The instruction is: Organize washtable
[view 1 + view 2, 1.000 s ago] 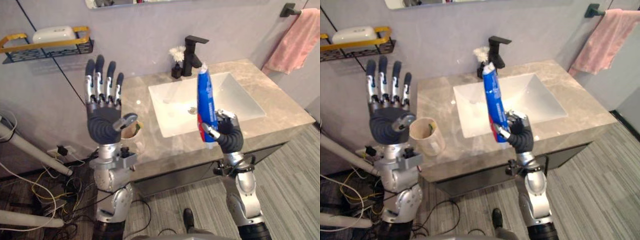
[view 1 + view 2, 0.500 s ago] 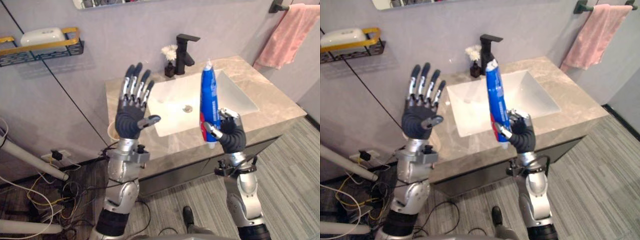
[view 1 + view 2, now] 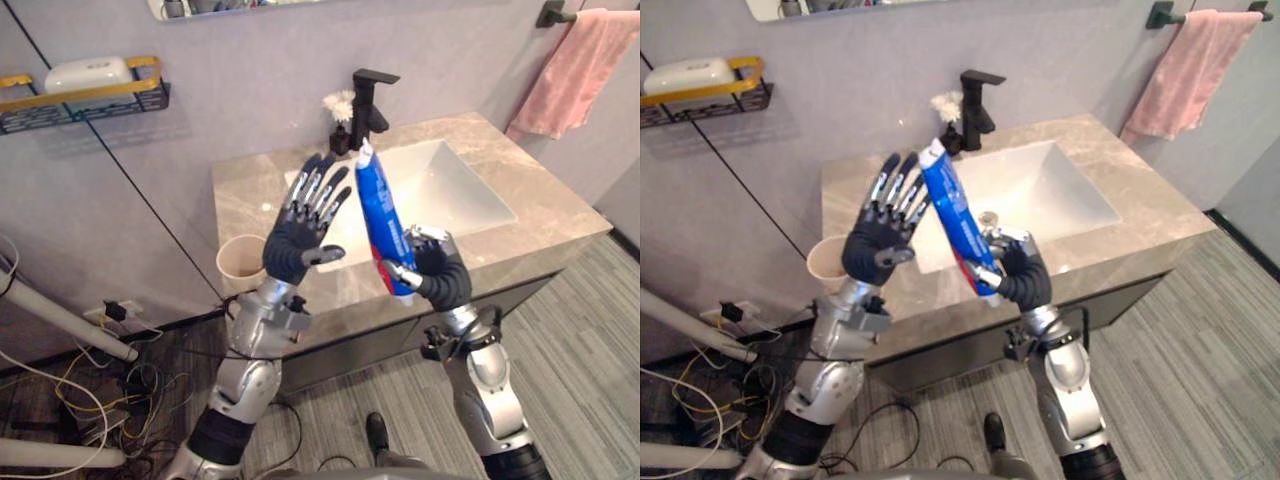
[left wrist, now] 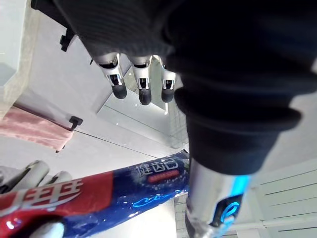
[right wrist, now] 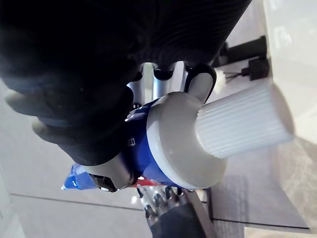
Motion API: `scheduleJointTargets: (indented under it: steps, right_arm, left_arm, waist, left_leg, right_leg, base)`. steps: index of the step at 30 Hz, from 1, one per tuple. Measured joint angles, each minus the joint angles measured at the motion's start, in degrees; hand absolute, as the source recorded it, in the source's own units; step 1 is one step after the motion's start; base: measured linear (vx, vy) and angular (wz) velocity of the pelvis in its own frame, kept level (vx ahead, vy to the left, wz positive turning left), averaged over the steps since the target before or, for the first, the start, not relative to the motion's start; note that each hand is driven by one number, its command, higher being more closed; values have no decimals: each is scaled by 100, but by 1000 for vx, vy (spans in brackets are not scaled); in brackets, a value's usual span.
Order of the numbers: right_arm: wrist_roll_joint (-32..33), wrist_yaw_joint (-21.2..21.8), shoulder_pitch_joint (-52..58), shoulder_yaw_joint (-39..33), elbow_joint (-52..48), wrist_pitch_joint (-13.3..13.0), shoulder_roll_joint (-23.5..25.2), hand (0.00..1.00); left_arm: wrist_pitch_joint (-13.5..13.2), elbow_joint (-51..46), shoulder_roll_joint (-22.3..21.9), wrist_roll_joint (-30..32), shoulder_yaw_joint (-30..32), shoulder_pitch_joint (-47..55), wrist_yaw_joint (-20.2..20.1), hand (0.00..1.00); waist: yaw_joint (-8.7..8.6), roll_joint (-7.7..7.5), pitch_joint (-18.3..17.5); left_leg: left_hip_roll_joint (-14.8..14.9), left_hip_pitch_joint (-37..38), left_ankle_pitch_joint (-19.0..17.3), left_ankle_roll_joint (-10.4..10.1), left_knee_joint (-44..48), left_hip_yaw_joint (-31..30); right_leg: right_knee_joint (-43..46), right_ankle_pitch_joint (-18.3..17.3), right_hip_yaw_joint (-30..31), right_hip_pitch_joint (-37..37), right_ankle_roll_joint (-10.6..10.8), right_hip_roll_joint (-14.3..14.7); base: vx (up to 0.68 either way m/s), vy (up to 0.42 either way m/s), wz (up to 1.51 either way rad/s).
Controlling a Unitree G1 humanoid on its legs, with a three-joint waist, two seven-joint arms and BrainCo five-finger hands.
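Tube: blue plastic toothpaste tube, white cap down, aloft before the grey-brown marble counter.
Right hand: clenched round the tube's capped end.
Left hand: fingers straight, empty.
Axis: the upper end leans towards the left hand, just beside its fingers.

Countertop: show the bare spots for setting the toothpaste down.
Bare: the countertop strip right of the basin, and the left stretch behind the cup. Crowded: the back edge at the faucet and flower vase; the front middle, where the left hand hovers by the right hand and toothpaste.
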Motion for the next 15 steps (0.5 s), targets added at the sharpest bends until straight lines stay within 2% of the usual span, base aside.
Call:
scheduleJointTargets:
  steps: [15]
  right_arm:
    - [-193, 252, -198, 181, 18, 110, -456, 100]
  left_arm:
    - [275, 22, 476, -429, -358, -145, -315, 0]
  waist:
    - [-4, -30, -17]
  left_leg:
    - [-3, -3, -3, 6, 11, -7]
  right_leg:
    - [0, 11, -1, 3, 12, -7]
  base:
    - [0, 0, 0]
